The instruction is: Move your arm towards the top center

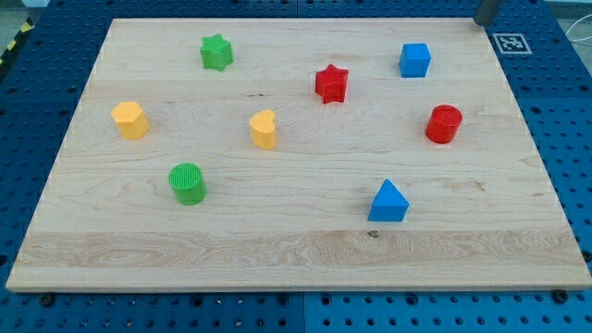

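Observation:
My tip (482, 22) shows at the view's top right corner, at the far edge of the wooden board (296, 240); only its lower end is in frame. It is apart from all blocks; the blue cube (414, 59) is the closest, below and to its left. A red star (331, 83) sits near the top centre, a green star (216, 52) at the top left. A red cylinder (444, 124) is at the right, a blue triangular block (388, 202) at the lower right. A yellow heart-like block (264, 129) sits mid-board, a yellow hexagonal block (130, 119) at the left, a green cylinder (188, 182) at the lower left.
The board lies on a blue perforated table (564, 111). A black-and-white marker tag (510, 42) lies just off the board's top right corner.

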Available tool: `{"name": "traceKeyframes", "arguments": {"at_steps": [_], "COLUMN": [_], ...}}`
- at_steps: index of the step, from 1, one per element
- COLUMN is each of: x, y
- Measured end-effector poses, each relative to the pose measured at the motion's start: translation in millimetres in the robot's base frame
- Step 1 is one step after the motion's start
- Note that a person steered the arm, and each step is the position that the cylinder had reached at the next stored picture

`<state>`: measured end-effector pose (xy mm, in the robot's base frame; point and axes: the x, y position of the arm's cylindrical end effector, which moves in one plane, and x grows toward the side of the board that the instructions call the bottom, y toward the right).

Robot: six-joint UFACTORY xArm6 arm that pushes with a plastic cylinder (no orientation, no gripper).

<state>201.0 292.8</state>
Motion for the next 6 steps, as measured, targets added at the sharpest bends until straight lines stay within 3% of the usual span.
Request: {"name": "traceKeyframes", "arguments": {"at_steps": [2, 4, 6], "x": [0.0, 0.0, 3.3], "y": [-44.6, -45.9, -130.4]}}
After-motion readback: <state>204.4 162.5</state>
